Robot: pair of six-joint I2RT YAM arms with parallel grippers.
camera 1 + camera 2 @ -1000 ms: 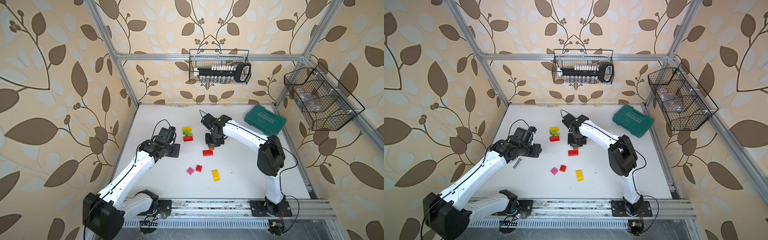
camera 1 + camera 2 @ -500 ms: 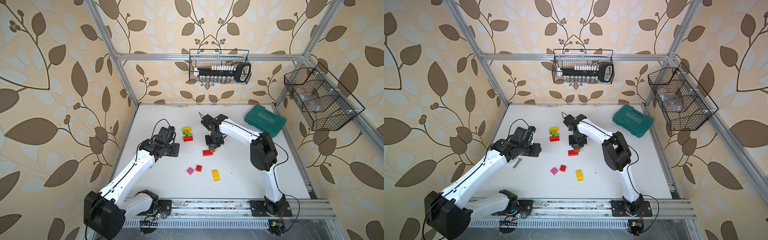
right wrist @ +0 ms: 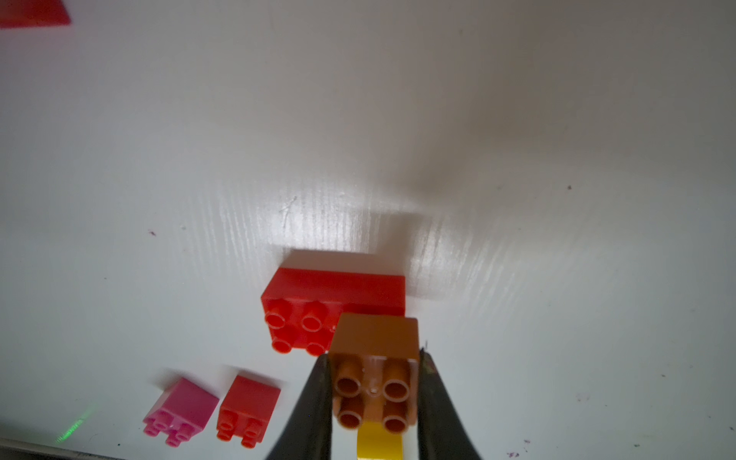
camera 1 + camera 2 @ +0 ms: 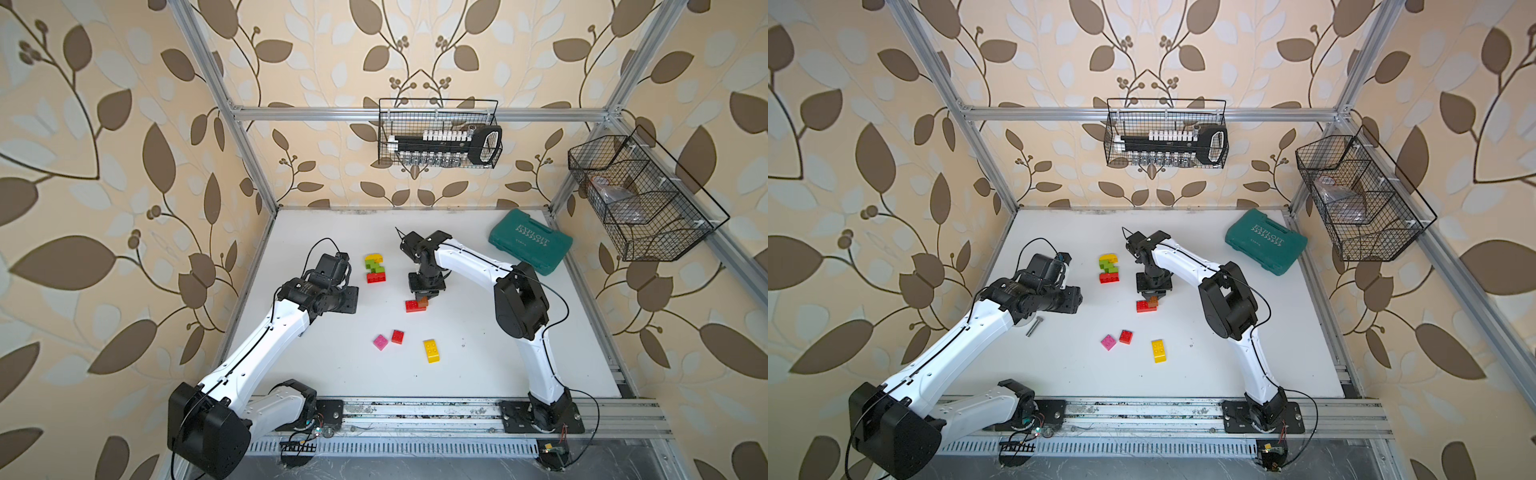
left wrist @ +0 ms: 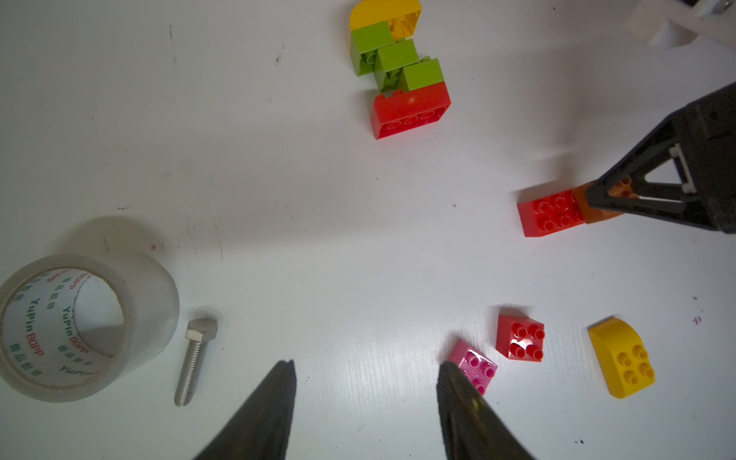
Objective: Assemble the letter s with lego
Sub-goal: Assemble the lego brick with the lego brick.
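- Right arm's elbow has swung in toward the middle over the last second. Its wrist stayed over the same spot, and the left arm hasn't shifted.
- Right arm: elbow high, forearm reaching toward the back wall, wrist pointing straight down. The right pincer (image 3: 375, 356) is clamped on the brown brick (image 3: 374, 338) by two opposite sides.
- Brown brick sits over one end of the red oblong brick (image 3: 302, 314), mid-worktop (image 4: 478, 332). I can't tell if it's seated.
- Left arm: stretched diagonally from the rail (image 4: 415, 415), wrist bent down. The left pincer (image 5: 365, 365) is apart and empty, above the worktop.
- The stack (image 4: 375, 269) of yellow, lime green and red bricks lies between the two wrists.
- Loose pieces nearer the rail: pink brick (image 5: 474, 368), small red brick (image 5: 519, 338), yellow brick (image 5: 621, 358).
- Writing: the teal case (image 4: 530, 241) reads "EXPLOIT". The tape roll (image 5: 79, 326) reads "YuPin BOPP", with a bolt (image 5: 195, 358) just beside it.
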